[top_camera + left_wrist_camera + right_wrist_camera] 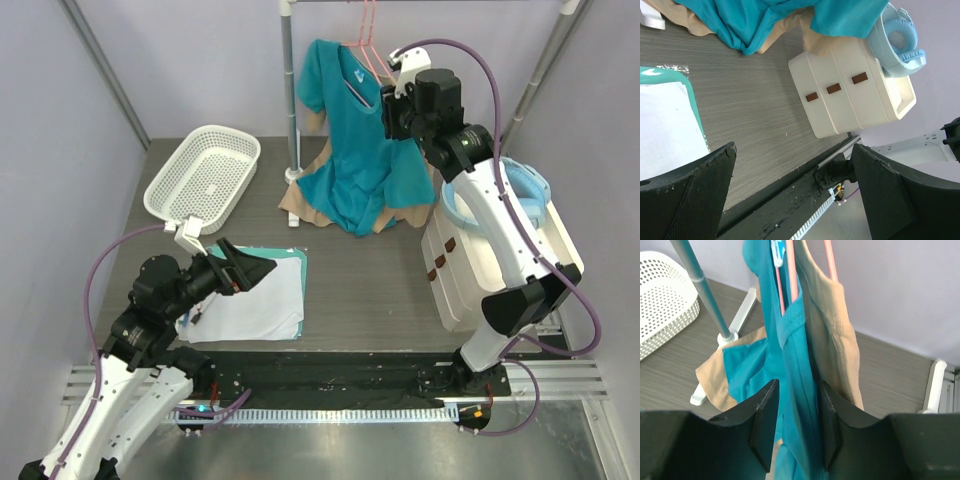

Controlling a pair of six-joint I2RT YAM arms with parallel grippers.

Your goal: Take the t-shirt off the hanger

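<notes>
At left, we are hovering our left gripper [248, 268], jaws spread wide, over a white sheet [255, 300]; at right, our right gripper [797, 415] is closing on the teal t-shirt [350, 165] hanging on its hanger [791, 275].

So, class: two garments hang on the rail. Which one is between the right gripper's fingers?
The teal shirt: its fabric runs down between the fingers of the right gripper. The beige top hangs beside it, outside them.

Wood-grain table [380, 290]: basket [203, 172], folded cloth [255, 300], drawer box [462, 285].
</notes>
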